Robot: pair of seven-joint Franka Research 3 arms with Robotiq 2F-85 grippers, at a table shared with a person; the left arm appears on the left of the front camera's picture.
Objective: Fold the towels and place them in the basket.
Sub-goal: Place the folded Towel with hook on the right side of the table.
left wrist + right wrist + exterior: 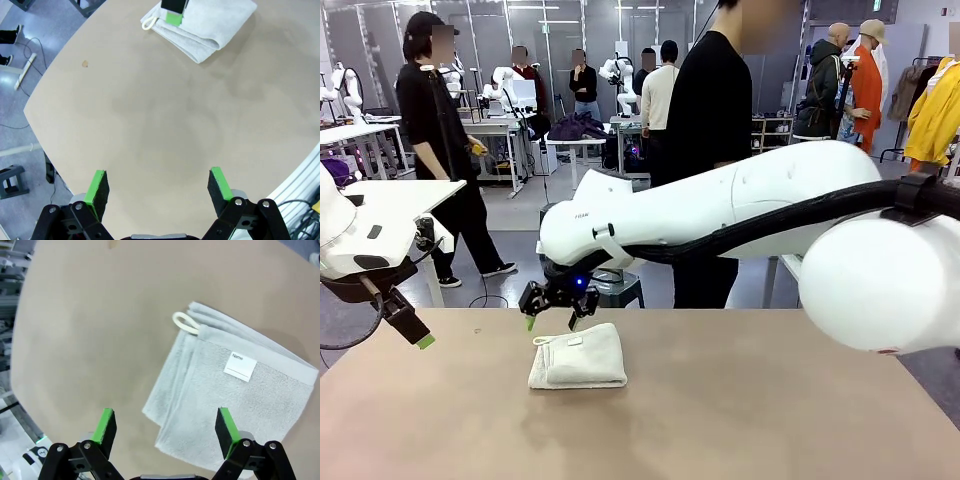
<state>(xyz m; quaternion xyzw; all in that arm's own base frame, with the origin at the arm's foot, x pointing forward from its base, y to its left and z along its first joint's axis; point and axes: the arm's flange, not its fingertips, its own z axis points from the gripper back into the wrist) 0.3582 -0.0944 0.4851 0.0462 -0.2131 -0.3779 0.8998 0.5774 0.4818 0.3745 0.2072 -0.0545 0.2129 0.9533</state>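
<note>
Where the front view looks across the table (pixel 740 420), you see one cream-white towel (pixel 578 357) lying folded on the tabletop, a little to the robot's left of the middle and nearer the far edge. Its long axis runs roughly left to right across the table. The corner loop (pixel 185 323) points toward the robot's left and the far side, and the white label (pixel 241 366) faces upward on the top layer. In the right wrist view the stacked folded edges lie along the side that carries the loop.

The right gripper (pixel 552 322) hangs over the towel's far left corner, beside the loop. Its jaws stand wide apart and it holds nothing. The pictures do not settle whether a fingertip touches the cloth. The right arm (pixel 720 205) reaches across the middle from the picture's right and covers much of the far right of the scene.

The left gripper (pixel 157 185) hovers over bare tabletop near the robot's left edge, well apart from the towel. It too is fully spread and empty.

A small brown speck (pixel 85 63) marks the tabletop to the left of the towel. A person in black (pixel 710 150) stands at the far side of the table, and a dark stool (pixel 620 290) stands just behind the far edge.
</note>
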